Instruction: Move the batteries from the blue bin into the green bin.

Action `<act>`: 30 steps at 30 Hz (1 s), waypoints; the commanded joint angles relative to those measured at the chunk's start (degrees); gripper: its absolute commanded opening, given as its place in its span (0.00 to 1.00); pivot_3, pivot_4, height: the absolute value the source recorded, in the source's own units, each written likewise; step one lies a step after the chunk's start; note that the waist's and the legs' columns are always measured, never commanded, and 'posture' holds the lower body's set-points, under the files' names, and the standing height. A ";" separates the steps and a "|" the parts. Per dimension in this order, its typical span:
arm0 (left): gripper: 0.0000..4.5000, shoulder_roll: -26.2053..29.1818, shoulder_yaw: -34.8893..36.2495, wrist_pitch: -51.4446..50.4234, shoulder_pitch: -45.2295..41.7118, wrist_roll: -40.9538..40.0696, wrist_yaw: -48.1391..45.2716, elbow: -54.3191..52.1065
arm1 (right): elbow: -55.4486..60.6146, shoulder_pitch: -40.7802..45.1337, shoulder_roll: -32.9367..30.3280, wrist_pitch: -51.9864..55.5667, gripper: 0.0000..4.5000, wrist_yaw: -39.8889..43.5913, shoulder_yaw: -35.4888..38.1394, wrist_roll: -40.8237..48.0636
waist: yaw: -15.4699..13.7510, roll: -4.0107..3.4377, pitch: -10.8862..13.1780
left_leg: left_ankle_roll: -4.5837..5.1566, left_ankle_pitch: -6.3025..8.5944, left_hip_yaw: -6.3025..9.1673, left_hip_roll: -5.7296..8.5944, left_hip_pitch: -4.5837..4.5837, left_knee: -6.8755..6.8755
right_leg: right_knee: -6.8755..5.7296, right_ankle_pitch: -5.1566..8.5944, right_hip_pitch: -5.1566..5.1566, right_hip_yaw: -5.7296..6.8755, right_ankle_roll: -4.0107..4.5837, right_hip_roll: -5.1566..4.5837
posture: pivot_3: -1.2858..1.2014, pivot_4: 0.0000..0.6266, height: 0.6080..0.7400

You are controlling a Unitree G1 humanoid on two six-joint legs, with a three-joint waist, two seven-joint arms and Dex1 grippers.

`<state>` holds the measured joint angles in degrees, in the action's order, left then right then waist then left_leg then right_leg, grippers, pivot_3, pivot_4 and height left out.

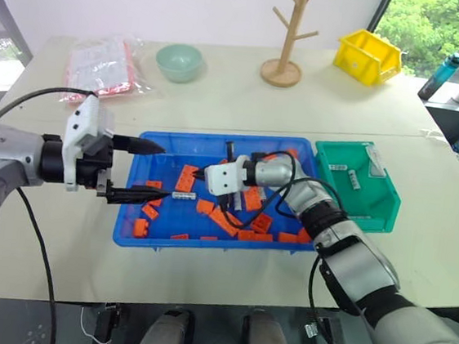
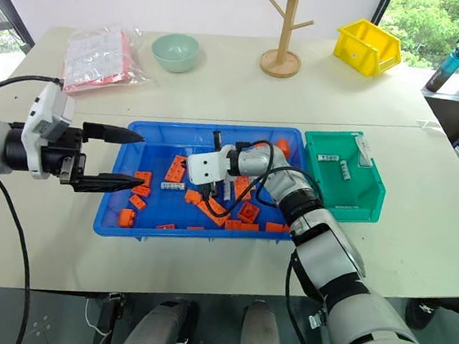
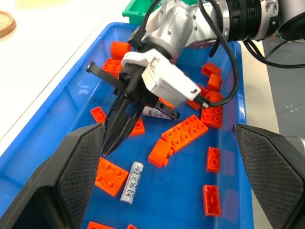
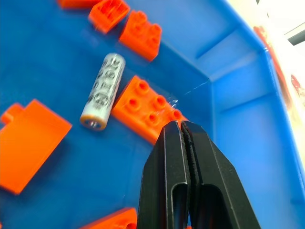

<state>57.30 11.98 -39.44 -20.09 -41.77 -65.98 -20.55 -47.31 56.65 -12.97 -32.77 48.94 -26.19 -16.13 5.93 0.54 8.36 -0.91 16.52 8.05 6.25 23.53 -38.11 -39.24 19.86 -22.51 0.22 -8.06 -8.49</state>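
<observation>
My right gripper [image 4: 181, 125] clenched empty inside blue bin [image 1: 150, 235], just above orange brick [image 4: 145, 109]. One battery [image 4: 102, 91] lies loose beside that brick. My left gripper [image 1: 143, 171] hangs released over bin's left end. Two batteries [image 1: 338, 167] already in green bin [image 1: 378, 211].

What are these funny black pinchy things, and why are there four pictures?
It's a robot with two arms. Two pictures come from cameras in its head, looking down at a table. The other two come from small cameras on its wrists, looking along its jaws.

On the table sits a blue bin full of orange toy bricks and a few batteries. Beside it is a green bin with some batteries already inside.

The right gripper is down in the blue bin, jaws pressed shut on nothing, with a battery lying just beside them. The left gripper waits at the bin's edge with jaws open and empty.

A yellow bin, bowl and wooden stand sit further back.
</observation>
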 commanded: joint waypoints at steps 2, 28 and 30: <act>1.00 0.49 0.32 1.41 -0.13 0.48 -0.93 0.31 | 15.16 -2.31 -0.62 15.94 0.06 9.17 4.51 10.37 | -0.12 0.00 0.00 | 0.00 0.00 0.01 0.00 0.00 0.00 | -0.02 0.00 0.01 0.00 0.00 0.00 | 0.52 0.24 0.84; 1.00 1.21 -0.95 6.97 2.87 5.19 -5.26 2.35 | 33.94 -6.18 5.27 78.65 0.50 6.23 1.53 19.48 | -0.61 -0.01 0.00 | 0.01 0.00 0.06 0.07 0.00 0.08 | -0.08 0.00 -0.01 -0.03 0.00 -0.10 | 0.52 0.24 0.84; 1.00 1.16 -0.78 6.84 2.89 5.05 -4.98 2.13 | 32.91 -5.74 5.08 77.83 0.50 6.06 1.44 19.44 | -0.49 -0.01 0.00 | 0.01 0.00 0.05 0.07 0.00 0.07 | -0.08 0.00 -0.01 -0.03 0.00 -0.10 | 0.52 0.24 0.84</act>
<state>57.77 10.17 -33.19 -16.50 -36.67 -71.01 -17.03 -14.15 49.27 -8.44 45.79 55.36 -25.44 2.76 5.44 0.53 8.36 -0.91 16.52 8.11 6.32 23.53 -38.03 -39.32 19.85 -22.52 0.19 -8.06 -8.59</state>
